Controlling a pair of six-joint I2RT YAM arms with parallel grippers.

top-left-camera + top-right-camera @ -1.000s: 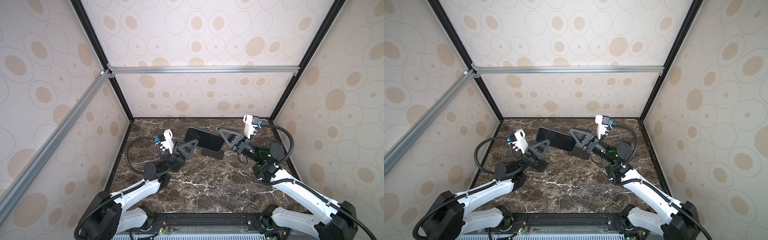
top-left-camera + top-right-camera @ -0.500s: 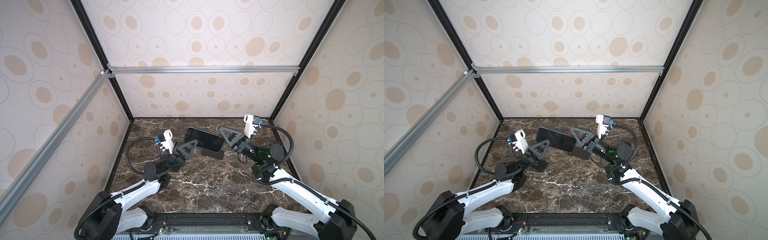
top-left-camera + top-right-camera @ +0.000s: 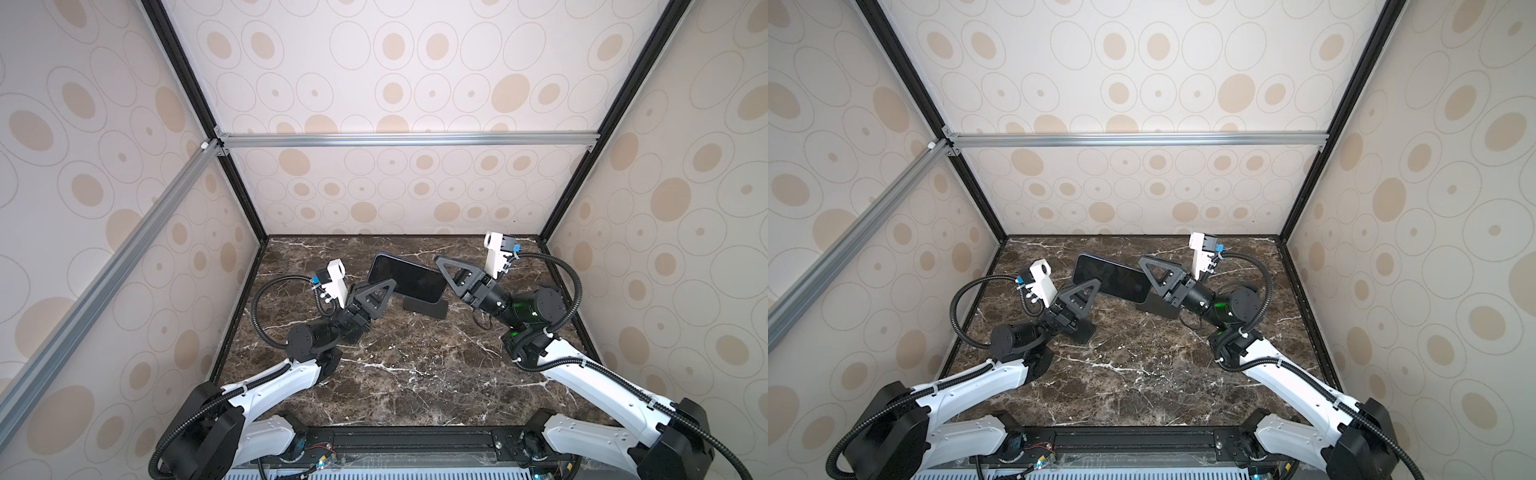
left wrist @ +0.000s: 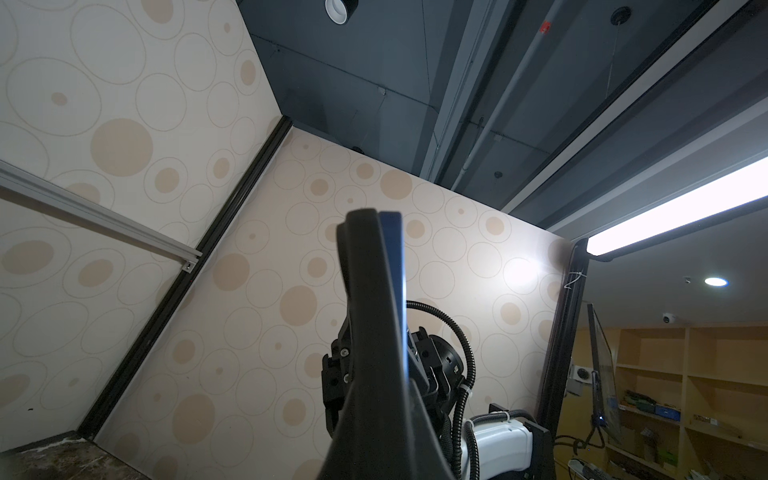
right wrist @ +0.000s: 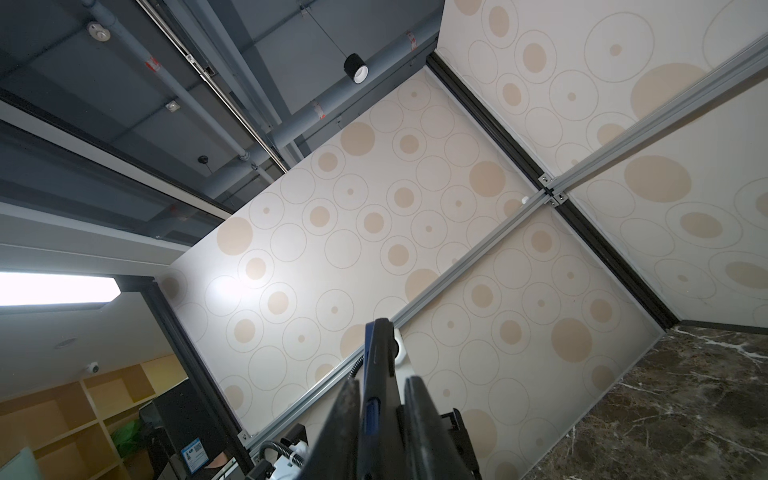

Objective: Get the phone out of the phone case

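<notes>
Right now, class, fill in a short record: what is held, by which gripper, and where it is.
object: phone, dark screen towards the top views
position: held in the air above the marble table
left gripper: shut on one end of the phone
right gripper: fingers either side of the other end; grip unclear
case: cannot tell whether it is still on

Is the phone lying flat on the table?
No, the phone is up in the air above the table, between the left gripper and the right gripper.
</notes>
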